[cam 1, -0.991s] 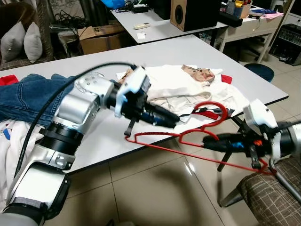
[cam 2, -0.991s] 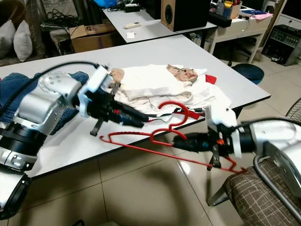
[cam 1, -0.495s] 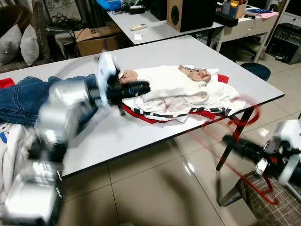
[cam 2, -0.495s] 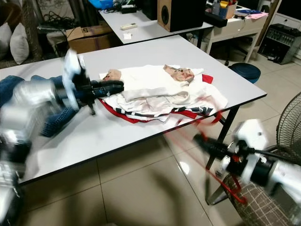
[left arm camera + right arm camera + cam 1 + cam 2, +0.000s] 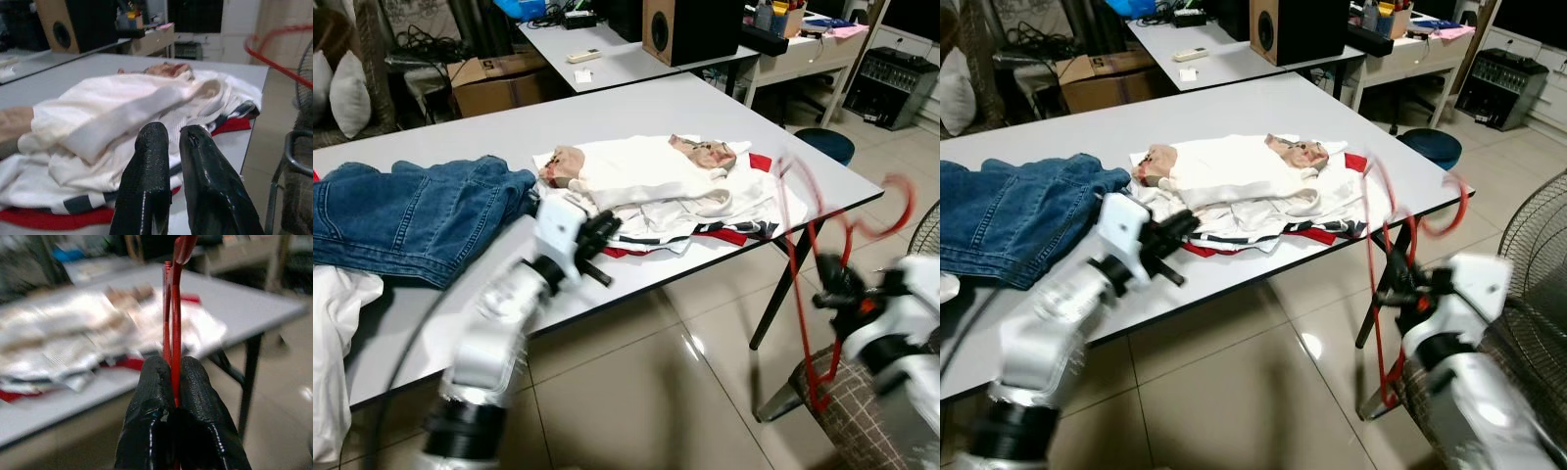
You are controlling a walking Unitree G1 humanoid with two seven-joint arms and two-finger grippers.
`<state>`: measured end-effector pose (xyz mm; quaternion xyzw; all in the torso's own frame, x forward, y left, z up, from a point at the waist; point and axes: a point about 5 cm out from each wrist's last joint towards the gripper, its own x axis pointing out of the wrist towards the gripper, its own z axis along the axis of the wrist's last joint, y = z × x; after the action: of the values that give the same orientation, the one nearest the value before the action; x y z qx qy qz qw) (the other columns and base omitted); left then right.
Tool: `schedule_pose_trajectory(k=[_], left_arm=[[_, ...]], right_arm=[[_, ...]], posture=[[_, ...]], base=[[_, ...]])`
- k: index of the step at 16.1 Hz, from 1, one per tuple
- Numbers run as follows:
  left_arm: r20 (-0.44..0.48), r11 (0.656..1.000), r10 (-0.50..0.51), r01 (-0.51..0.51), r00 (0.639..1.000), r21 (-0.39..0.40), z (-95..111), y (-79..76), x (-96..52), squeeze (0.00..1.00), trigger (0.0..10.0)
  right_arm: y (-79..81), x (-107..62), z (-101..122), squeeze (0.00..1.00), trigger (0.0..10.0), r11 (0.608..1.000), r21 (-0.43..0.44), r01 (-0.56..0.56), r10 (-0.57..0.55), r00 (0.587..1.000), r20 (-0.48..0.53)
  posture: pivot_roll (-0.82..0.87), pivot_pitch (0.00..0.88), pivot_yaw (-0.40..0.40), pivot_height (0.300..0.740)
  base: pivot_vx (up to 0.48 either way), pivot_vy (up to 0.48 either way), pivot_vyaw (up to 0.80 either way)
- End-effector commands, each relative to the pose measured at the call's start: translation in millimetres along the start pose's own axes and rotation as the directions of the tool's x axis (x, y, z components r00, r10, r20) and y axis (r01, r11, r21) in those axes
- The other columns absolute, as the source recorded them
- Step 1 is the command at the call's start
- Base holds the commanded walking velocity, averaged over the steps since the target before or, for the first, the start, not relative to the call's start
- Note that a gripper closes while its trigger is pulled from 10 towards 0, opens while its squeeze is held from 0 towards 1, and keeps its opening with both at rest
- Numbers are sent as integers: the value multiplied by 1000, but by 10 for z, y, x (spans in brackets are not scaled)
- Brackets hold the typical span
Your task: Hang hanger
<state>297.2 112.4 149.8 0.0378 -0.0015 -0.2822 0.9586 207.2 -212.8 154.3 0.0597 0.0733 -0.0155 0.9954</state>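
Observation:
A red wire hanger [image 5: 172, 308] stands nearly upright off the table's right corner, its hook [image 5: 898, 199] pointing right; it is blurred by motion. My right gripper [image 5: 834, 290] is shut on its wire, and the right wrist view shows both fingers [image 5: 151, 396] pinched on the red wire. My left gripper [image 5: 593, 245] sits low at the table's front edge, just in front of the pile of white and red clothes [image 5: 656, 176]. Its fingers [image 5: 151, 161] are slightly open with nothing between them.
Blue jeans [image 5: 401, 211] lie on the left of the white table [image 5: 636, 103]. A chair with a plaid cushion [image 5: 862, 416] is at the lower right, and a fan [image 5: 1533, 255] beside it. Behind stands a second table with a speaker [image 5: 690, 29].
My right gripper has swung the hanger away to the right and tipped it upright. My left gripper has dropped from above the clothes to the table's front edge. The camera has turned too.

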Motion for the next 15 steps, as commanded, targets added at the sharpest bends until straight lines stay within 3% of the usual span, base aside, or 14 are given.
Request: schedule_pose_trajectory(k=[1, 2, 5, 8, 12, 15], left_arm=[[8, 996, 89, -89, 996, -7, 25, 19, -4, 0, 10000], [5, 993, 118, -118, 993, -10, 17, 13, 16, 0, 10000], [7, 994, 111, -111, 994, -6, 19, -47, 68, 0, 10000], [3, 991, 134, -134, 991, -21, 9, -55, 100, 0, 10000], [11, 992, 127, -127, 992, -28, 17, -94, 124, 0, 10000], [11, 990, 137, -137, 991, -32, 4, -91, 114, 0, 10000]], right_arm=[[41, 40, 49, 0, 10000, 999, -33, 28, -27, 999, 40], [67, 76, 118, 0, 10000, 995, -97, 13, -5, 997, 83], [85, 71, 87, 0, 10000, 999, -37, -21, 24, 997, 71], [200, 38, 32, 0, 10000, 995, -76, -71, 75, 996, 53], [292, 14, 20, 0, 10000, 989, -63, -135, 138, 989, 44], [307, 18, 6, 0, 10000, 987, -60, -146, 149, 988, 34]], posture=[[-84, 0, 49, 740], [-86, 0, 49, 740], [-94, 0, 53, 740], [-108, 0, 61, 740], [-116, 0, 59, 740], [-113, 0, 52, 740]], base=[[0, 0, 0], [0, 0, 0], [247, 0, 0], [250, 0, 0], [282, 0, 0], [292, 0, -800]])
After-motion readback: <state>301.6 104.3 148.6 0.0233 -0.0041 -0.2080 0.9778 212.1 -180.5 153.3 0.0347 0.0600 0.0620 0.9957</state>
